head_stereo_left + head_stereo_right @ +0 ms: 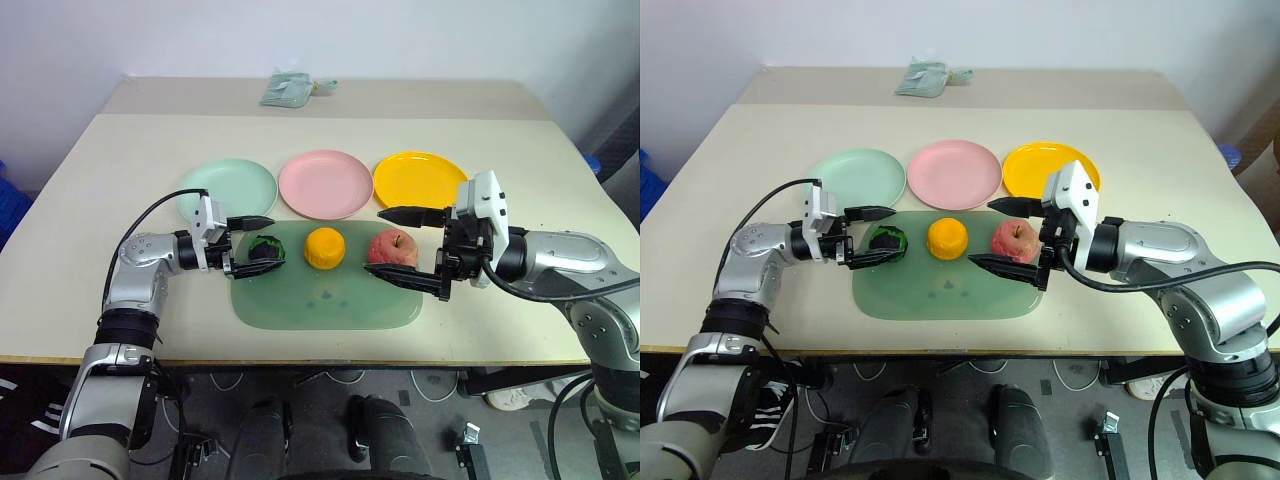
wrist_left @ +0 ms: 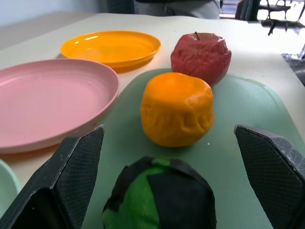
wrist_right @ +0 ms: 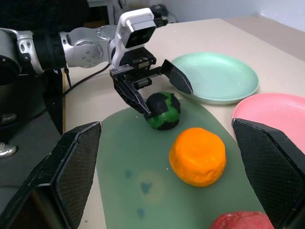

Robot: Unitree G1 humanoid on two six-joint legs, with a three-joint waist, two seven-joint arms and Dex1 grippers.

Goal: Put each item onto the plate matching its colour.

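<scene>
Your left pincer [image 1: 250,243] is spread wide around the green vegetable [image 1: 267,248] on the mat [image 1: 330,300], one finger on each side, not yet pinching. Ease it further in until the lump sits deep between the fingers, then press evenly — it looks soft, so it may squash. The mint plate [image 1: 228,188] lies just beyond the pincer, on the surface. Your right pincer [image 1: 405,246] is also spread, held above the apple [image 1: 394,247]; the orange fruit [image 1: 325,248] lies between the two pincers.
</scene>
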